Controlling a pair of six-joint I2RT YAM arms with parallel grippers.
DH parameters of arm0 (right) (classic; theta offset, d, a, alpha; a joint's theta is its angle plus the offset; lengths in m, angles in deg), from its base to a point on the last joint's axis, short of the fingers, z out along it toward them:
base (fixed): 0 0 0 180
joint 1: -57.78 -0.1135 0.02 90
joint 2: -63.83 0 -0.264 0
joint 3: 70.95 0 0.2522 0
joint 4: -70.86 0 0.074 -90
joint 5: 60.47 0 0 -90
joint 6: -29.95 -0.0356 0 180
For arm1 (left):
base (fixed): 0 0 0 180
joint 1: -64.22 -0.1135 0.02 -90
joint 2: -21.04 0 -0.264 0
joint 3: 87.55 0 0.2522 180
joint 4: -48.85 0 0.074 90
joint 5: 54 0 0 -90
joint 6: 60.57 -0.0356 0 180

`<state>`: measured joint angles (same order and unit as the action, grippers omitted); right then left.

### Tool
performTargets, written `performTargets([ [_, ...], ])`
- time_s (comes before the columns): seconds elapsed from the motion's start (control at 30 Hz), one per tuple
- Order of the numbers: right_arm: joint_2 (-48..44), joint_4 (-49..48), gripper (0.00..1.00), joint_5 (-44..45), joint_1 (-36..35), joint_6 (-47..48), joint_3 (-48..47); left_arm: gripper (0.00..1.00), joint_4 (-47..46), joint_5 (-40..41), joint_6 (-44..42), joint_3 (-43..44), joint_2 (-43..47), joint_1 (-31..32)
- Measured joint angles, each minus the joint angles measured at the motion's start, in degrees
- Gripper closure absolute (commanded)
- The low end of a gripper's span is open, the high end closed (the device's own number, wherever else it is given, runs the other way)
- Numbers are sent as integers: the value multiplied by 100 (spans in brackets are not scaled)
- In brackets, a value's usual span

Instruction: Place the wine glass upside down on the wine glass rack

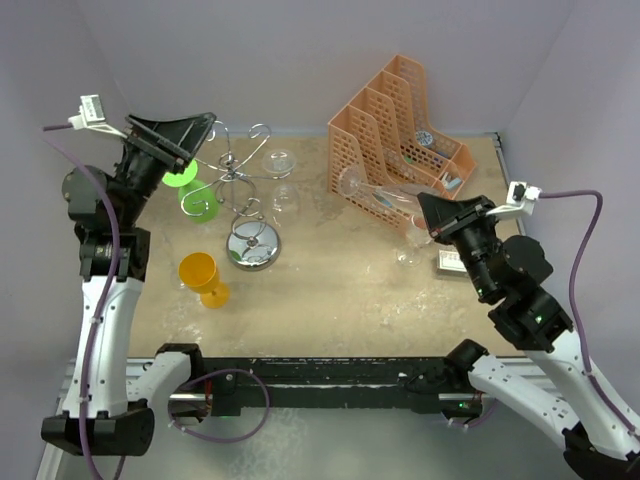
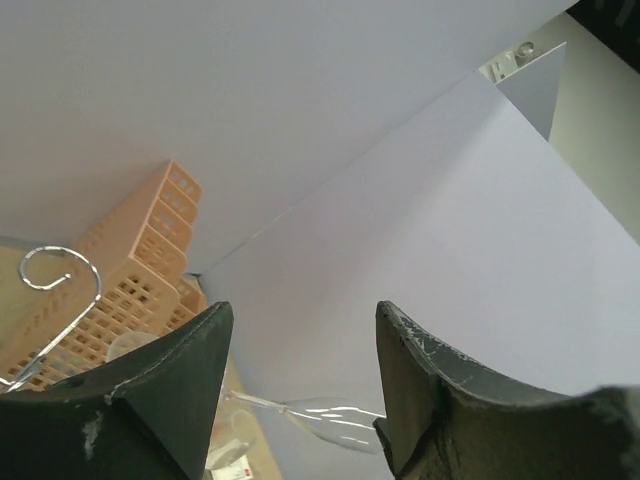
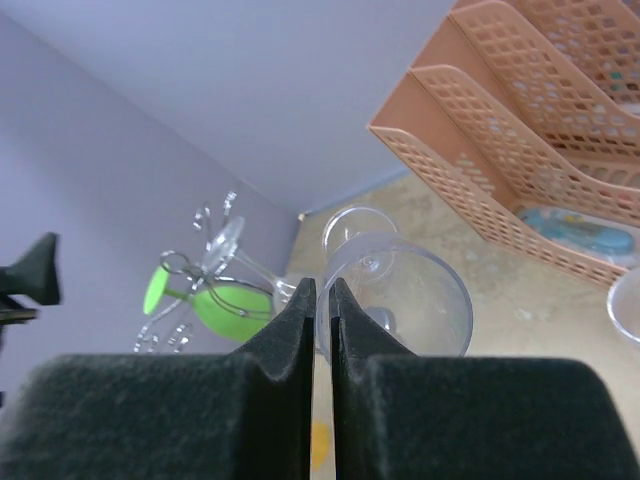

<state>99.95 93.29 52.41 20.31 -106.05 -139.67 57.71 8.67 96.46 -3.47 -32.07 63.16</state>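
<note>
Right gripper (image 3: 319, 292): my fingers are clenched on the rim of the clear wine glass (image 3: 400, 300), with the stem and foot ahead of the tips. The glass is lifted, lying roughly on its side in front of the orange mesh organiser (image 1: 390, 125). It is well apart from the wine glass rack (image 1: 240, 185) across the table (image 1: 340, 290).

The rim grip looks sensible: it leaves the foot free to slide into a hook arm, and I can roll the bowl downward.

Left gripper (image 2: 305, 315): released, nothing between the fingers, raised beside the rack's hooks. I judge it is there to keep out of the way or to steady the stand.

A green glass (image 1: 195, 190) occupies the rack's left side, so a free arm facing me seems the target. Carry and inversion not yet done.
</note>
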Motion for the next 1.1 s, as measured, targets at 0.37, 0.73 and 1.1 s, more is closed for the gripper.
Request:
performTargets([
  [0.37,-177,-1161,100,68,-2,-592,7,44,-702,1292,435,-184,-715,2420],
  [0.73,-433,-2020,100,166,-2,-1049,98,43,-1440,3233,422,-297,-1458,4581],
  [1.1,-431,-2387,100,140,-2,-1217,184,39,-2291,4551,201,-168,-2404,5427],
])
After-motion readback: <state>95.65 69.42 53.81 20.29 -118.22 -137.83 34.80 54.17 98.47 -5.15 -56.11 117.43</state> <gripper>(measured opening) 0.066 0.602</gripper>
